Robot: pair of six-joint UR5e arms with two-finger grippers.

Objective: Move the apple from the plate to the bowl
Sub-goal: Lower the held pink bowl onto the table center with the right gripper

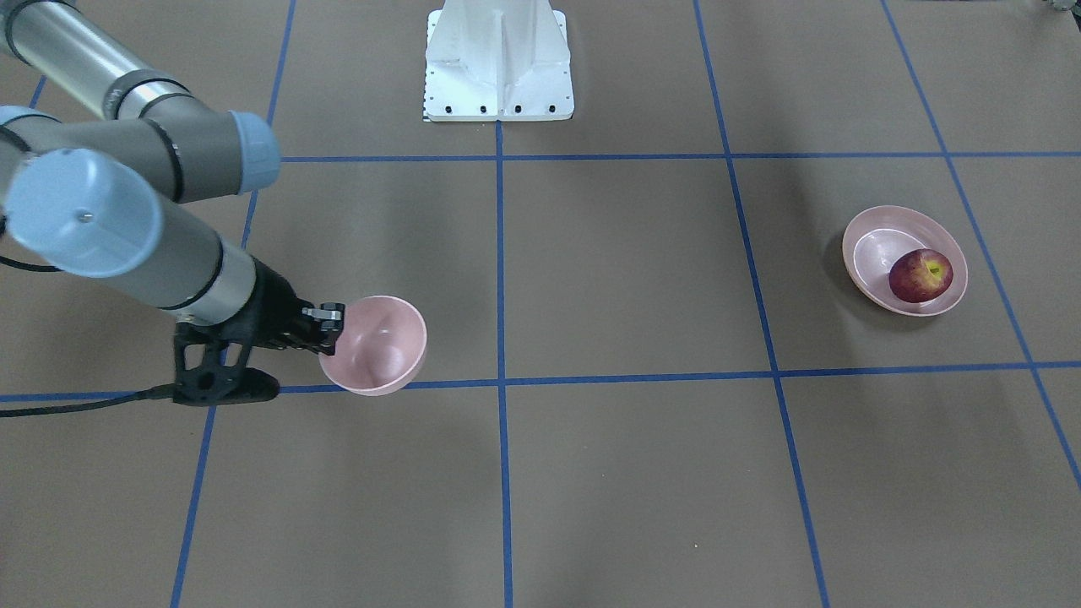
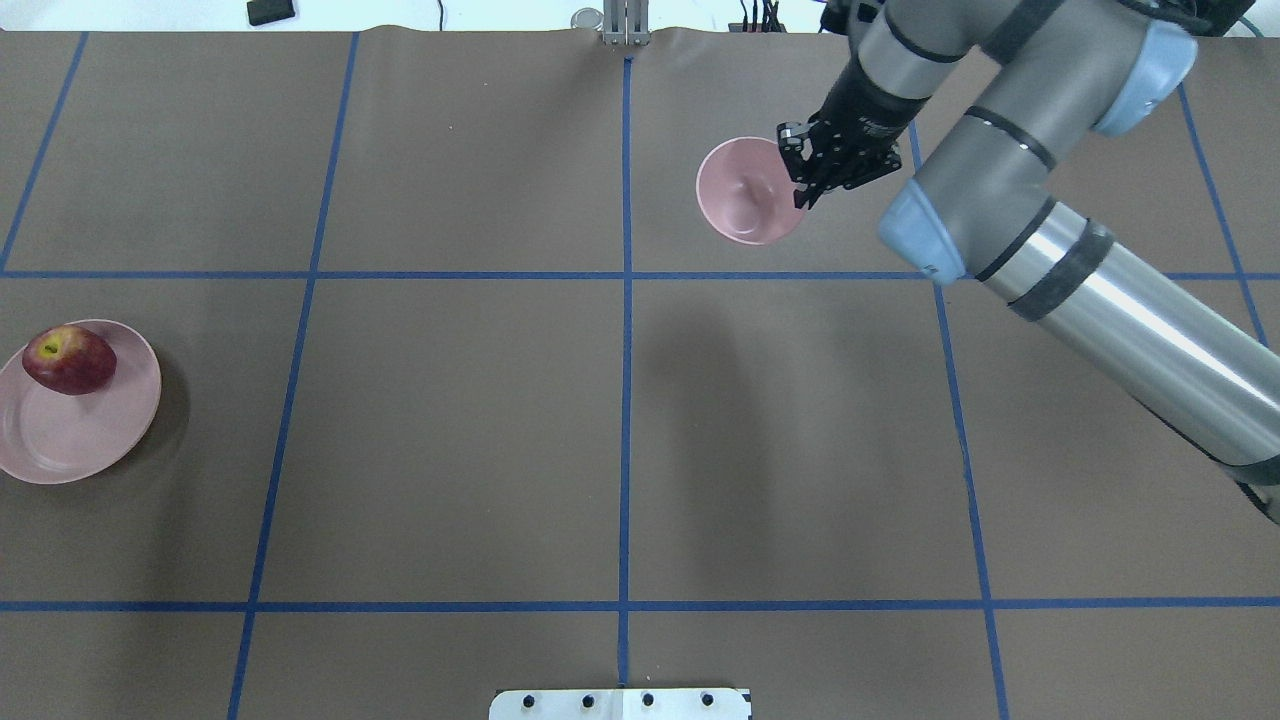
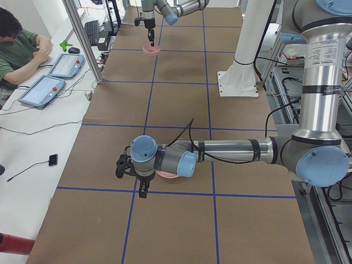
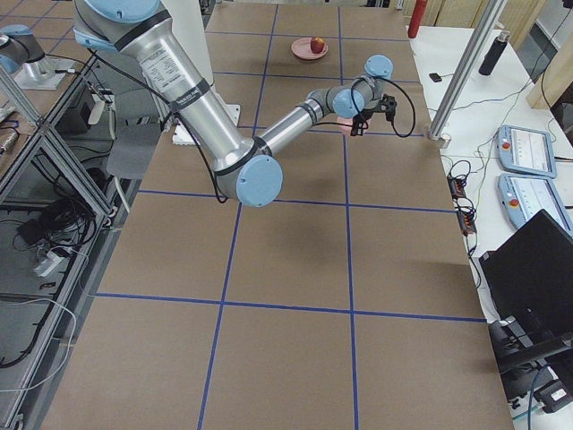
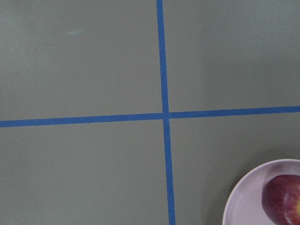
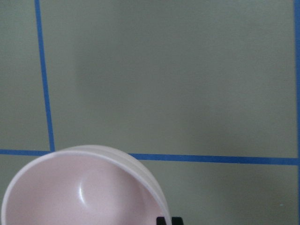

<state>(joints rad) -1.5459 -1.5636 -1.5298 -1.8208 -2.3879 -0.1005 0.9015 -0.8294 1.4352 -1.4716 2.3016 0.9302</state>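
The dark red apple [image 1: 920, 274] lies on the wide pink plate [image 1: 874, 247], at the far left of the overhead view [image 2: 68, 358]. The small deep pink bowl [image 1: 380, 346] is far from it, on the robot's right side. My right gripper [image 1: 331, 325] is shut on the bowl's rim, and the bowl looks tilted. The right wrist view shows the bowl [image 6: 79, 192] with the fingertips close together at its rim. My left gripper [image 3: 142, 191] shows only in the exterior left view, near the plate; I cannot tell whether it is open. The left wrist view catches the plate [image 5: 243, 206] and apple [image 5: 283, 204] at its bottom right corner.
The brown table carries a grid of blue tape lines. The white robot base [image 1: 498, 63] stands at the table's middle edge. A seated person [image 3: 16, 44] and teach pendants [image 3: 52, 77] are beside the table on the far side from the robot.
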